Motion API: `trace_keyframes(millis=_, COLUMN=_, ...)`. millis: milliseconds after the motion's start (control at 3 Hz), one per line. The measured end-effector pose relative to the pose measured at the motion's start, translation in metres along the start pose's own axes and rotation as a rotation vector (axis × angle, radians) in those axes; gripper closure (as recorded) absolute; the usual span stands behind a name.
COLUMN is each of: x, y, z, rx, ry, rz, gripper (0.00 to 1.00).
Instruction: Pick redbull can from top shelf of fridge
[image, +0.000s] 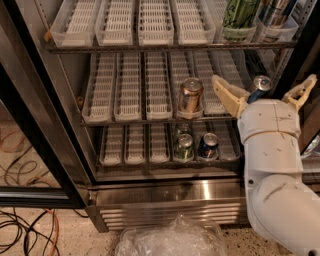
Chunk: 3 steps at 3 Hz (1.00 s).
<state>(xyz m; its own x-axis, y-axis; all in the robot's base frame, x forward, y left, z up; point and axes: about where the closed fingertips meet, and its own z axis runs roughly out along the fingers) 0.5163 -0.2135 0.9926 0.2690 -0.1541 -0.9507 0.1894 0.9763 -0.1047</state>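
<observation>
The redbull can (260, 86), slim with a blue side and a shiny silver lid, stands at the right end of the middle of three wire racks (150, 120) in view in the fridge (165, 192). My gripper (264, 81) is open. Its tan fingers (227, 94) stand left and right of the can, at lid height and apart from it. My white arm hides the can's lower part. The uppermost rack in view (150, 47) carries white slotted trays (156, 22). Whether more racks lie above the picture I cannot tell.
A copper-gold can (190, 95) stands left of my gripper on the same rack. A green-and-black can (241, 14) and another can (275, 12) stand above. A green can (183, 146) and a blue can (208, 145) stand below. The black door frame (35, 130) is left; crumpled plastic (170, 237) and cables (25, 230) lie on the floor.
</observation>
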Motion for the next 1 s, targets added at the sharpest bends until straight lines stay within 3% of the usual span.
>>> trace_keyframes(millis=333, x=-0.016, y=-0.002, z=0.001, rx=-0.042, ry=0.048, rz=-0.013, gripper=0.0)
trace_keyframes(millis=1000, x=-0.022, y=-0.013, z=0.015, rx=-0.02, ry=0.056, rz=0.02, gripper=0.0)
